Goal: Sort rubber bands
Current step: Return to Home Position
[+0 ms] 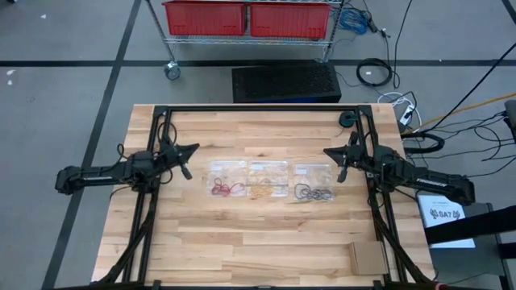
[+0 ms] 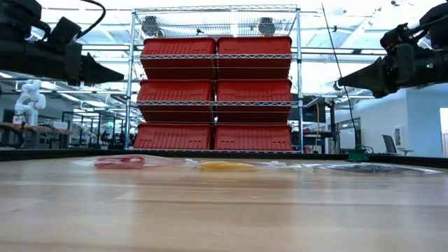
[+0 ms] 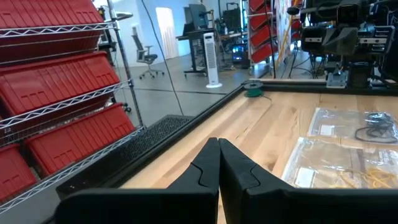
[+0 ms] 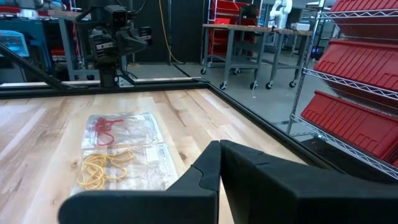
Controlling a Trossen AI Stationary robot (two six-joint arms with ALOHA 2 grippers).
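Both grippers hang above the tabletop (image 1: 242, 242) with fingers pressed together, holding nothing. The left gripper (image 3: 219, 143) and right gripper (image 4: 220, 145) flank a row of three clear bags (image 1: 269, 169). Bagged rubber bands lie between them: red bands (image 1: 224, 188) nearest the left, yellow-tan bands (image 1: 264, 190) midway, black bands (image 1: 313, 193) nearest the right. Retreating outward should clear the row. Whether the bags are sealed is unclear.
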